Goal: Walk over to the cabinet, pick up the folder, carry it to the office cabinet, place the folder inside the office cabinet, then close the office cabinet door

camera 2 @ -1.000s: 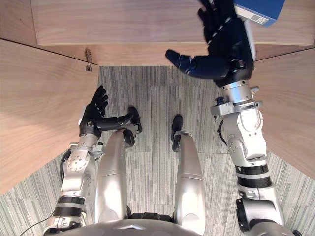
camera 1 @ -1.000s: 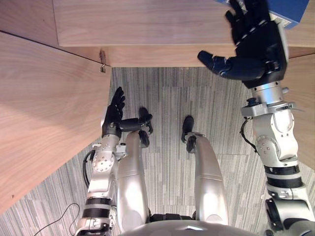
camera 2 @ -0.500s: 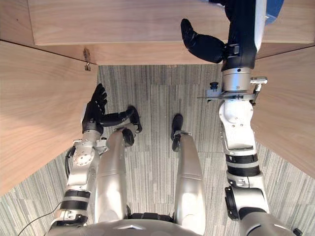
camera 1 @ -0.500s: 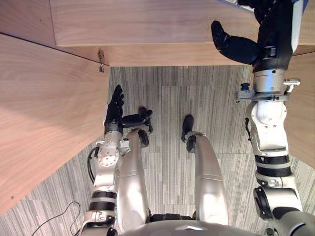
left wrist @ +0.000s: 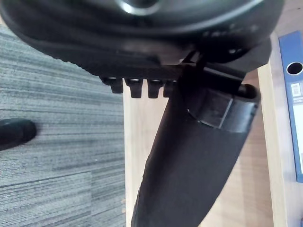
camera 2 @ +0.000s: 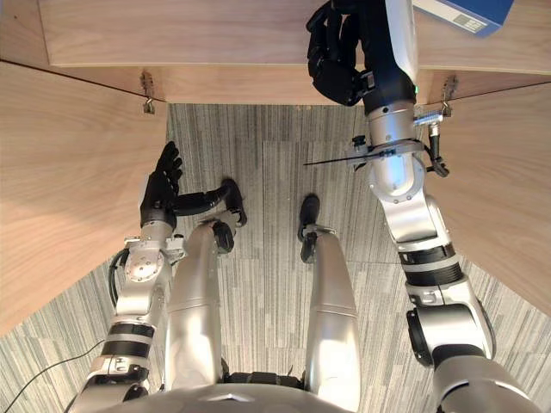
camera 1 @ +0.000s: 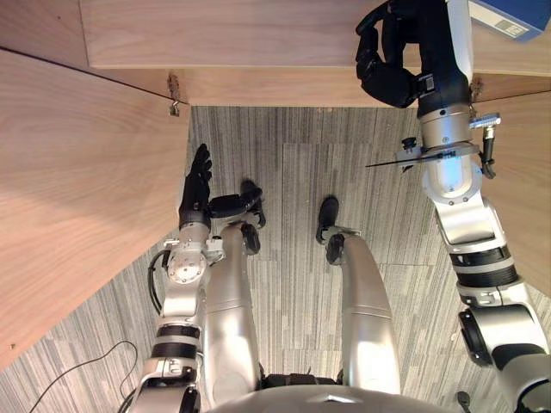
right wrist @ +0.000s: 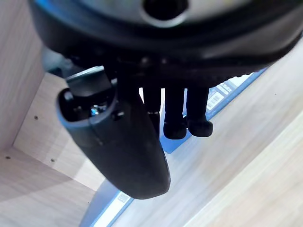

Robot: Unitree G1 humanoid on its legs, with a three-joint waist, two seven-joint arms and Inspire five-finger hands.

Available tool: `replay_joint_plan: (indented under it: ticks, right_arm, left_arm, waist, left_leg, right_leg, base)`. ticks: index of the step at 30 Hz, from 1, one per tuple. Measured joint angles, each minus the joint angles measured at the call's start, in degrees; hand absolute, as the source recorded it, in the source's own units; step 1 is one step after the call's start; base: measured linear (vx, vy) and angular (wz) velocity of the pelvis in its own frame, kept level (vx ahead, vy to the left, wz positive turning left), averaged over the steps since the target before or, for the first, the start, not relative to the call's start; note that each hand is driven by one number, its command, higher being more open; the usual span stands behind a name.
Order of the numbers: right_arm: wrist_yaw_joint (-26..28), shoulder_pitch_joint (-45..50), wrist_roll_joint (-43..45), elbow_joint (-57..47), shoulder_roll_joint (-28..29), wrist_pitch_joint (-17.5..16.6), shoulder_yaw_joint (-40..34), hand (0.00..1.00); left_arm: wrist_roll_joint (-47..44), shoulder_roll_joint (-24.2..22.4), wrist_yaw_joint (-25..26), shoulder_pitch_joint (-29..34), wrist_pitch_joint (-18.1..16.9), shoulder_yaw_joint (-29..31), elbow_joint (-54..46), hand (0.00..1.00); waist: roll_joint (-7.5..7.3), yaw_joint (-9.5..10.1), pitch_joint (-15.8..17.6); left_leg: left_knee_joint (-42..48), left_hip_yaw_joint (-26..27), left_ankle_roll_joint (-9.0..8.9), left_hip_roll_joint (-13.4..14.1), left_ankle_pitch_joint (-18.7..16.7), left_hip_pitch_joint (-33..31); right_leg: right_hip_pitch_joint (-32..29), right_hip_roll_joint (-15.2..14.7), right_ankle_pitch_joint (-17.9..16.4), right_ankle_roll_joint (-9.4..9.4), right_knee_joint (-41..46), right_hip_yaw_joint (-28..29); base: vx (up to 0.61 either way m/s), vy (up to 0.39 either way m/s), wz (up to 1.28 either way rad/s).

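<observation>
The blue folder [camera 1: 510, 14] lies flat on the wooden cabinet shelf [camera 1: 258, 34] at the upper right. My right hand [camera 1: 392, 60] is raised over the shelf's front edge, just left of the folder, with its fingers curled in and nothing in them. The right wrist view has the curled fingers [right wrist: 175, 118] hanging apart from the folder [right wrist: 239, 82] on the shelf beyond. My left hand [camera 1: 198, 185] hangs low beside the left cabinet door, fingers straight and empty. Past its thumb [left wrist: 189, 156] the left wrist view catches the folder [left wrist: 287, 127] at the edge.
Both cabinet doors stand open: the left door [camera 1: 86, 172] swings out wide beside my left arm, and the right door [camera 1: 529, 172] flanks my right arm. Metal hinges [camera 1: 175, 86] sit at the shelf corners. Grey striped carpet [camera 1: 293, 155] runs between the doors.
My right hand, open with spread fingers beside the folder a second ago, has turned, drawn a little left and curled its fingers in. The left hand has hardly moved.
</observation>
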Motion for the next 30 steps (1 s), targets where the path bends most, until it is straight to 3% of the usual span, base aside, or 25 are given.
replay_joint_plan:
  ticks: [17, 23, 30]
  right_arm:
    - [0.3, -7.9, 2.6, 10.8, -4.5, 2.2, -1.0, 0.0]
    - [-0.8, -10.7, 5.2, 13.8, -6.3, 2.4, -3.6, 0.0]
    - [-3.1, -11.3, 7.0, 17.8, -6.3, 4.7, -11.7, 0.0]
  left_arm:
    - [-0.3, 1.3, 0.7, -2.2, 0.0, 0.0, 1.9, 1.0]
    - [-2.3, 1.9, 0.9, -4.0, 0.0, 0.2, 3.8, 1.0]
    - [-3.6, 1.9, 1.4, -5.7, 0.3, 0.7, 4.6, 1.0]
  waist:
    - [-0.51, -0.09, 1.0]
    - [-0.78, -0.18, 1.2]
    - [-0.84, -0.54, 1.3]
  left_leg:
    - [-1.5, -0.7, -0.33, -0.6, 0.9, -0.9]
    - [-1.2, -0.7, -0.25, -0.6, 0.9, -2.0]
    - [-1.3, -1.0, -0.23, -0.6, 0.9, -2.5]
  right_leg:
    - [-0.6, -0.3, 0.0, 0.02, -1.1, -1.0]
    - [-1.5, -0.4, 0.1, 0.02, -1.1, -1.1]
    - [-1.6, -0.4, 0.2, 0.14, -1.7, -1.5]
  base:
    - [0.01, 0.005, 0.02]
    - [0.0, 0.0, 0.0]
    - [0.0, 0.0, 0.0]
